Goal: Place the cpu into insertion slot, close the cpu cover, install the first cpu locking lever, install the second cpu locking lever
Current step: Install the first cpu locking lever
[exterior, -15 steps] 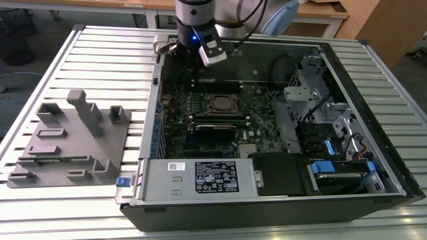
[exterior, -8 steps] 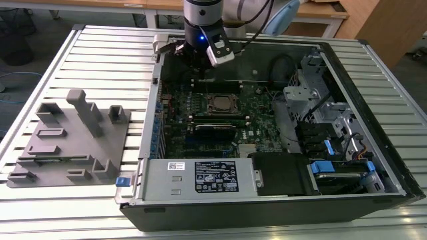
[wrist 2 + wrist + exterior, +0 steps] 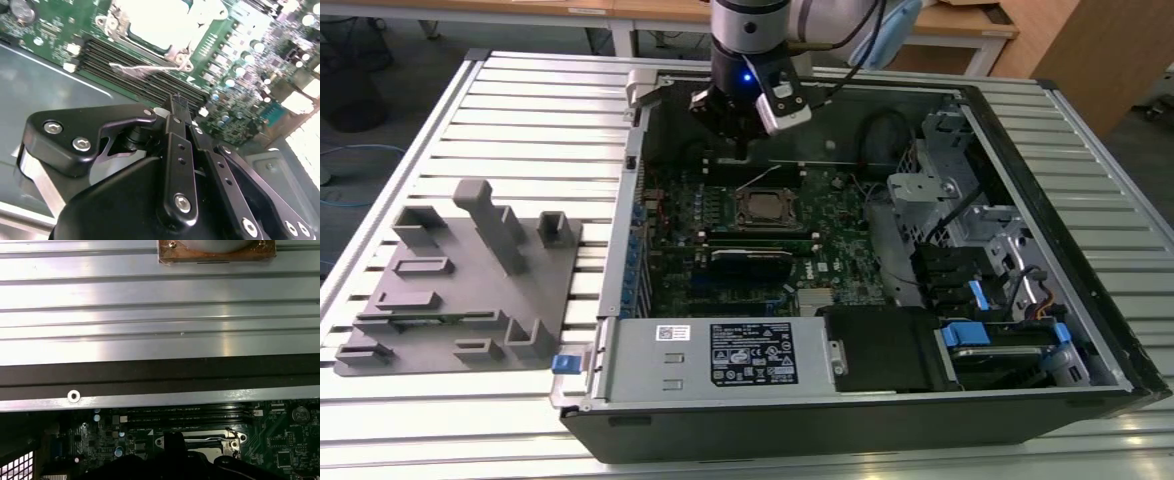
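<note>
Cpu (image 3: 150, 17): is sitting in the insertion slot (image 3: 765, 208) at the middle of the motherboard (image 3: 847, 245), showing as a pale square in the second wrist view.
Cpu cover (image 3: 170, 51): is lying flat over the chip, its silver frame bordering the socket.
Locking lever (image 3: 132, 70): one thin wire lever is standing free of the cover's edge and reaching out over the long dark memory slots (image 3: 107, 57). I cannot tell how the other lever is standing.
Claw (image 3: 177, 102): is hanging inside the open computer case (image 3: 854, 425), above the memory slots and just beyond the socket. Its fingers are pressing together with nothing between them. The tips are sitting near the free lever, and I cannot tell whether they are touching it.
Counter (image 3: 520, 100): its slatted metal top is carrying the case, and a grey fixture block (image 3: 467, 280) is resting beside the case, toward the exterior view's left.
</note>
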Controlling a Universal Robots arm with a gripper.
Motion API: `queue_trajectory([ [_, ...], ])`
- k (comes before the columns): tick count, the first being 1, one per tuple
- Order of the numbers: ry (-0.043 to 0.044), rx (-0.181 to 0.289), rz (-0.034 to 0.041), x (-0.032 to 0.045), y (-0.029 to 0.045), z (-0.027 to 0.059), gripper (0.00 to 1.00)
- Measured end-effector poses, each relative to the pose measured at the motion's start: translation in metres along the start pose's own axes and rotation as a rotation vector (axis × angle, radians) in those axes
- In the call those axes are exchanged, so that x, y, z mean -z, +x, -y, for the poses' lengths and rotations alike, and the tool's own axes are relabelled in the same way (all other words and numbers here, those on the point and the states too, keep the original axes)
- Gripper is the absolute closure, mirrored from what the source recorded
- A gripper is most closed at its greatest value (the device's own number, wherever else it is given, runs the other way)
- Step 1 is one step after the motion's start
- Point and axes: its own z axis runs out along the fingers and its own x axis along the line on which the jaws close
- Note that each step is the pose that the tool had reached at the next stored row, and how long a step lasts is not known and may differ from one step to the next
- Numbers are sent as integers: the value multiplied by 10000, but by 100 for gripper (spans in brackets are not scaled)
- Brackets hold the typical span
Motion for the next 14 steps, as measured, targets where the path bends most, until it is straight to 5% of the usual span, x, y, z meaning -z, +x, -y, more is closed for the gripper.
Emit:
queue_trajectory([
  [5,35,1,3,-1,-11,-1,89],
  [7,363,6,23,-2,-11,-1,89],
  [9,601,4,38,-6,-15,0,89],
  [10,666,2,43,-9,-19,-1,89],
  [14,677,0,44,-39,-80,-19,89],
])
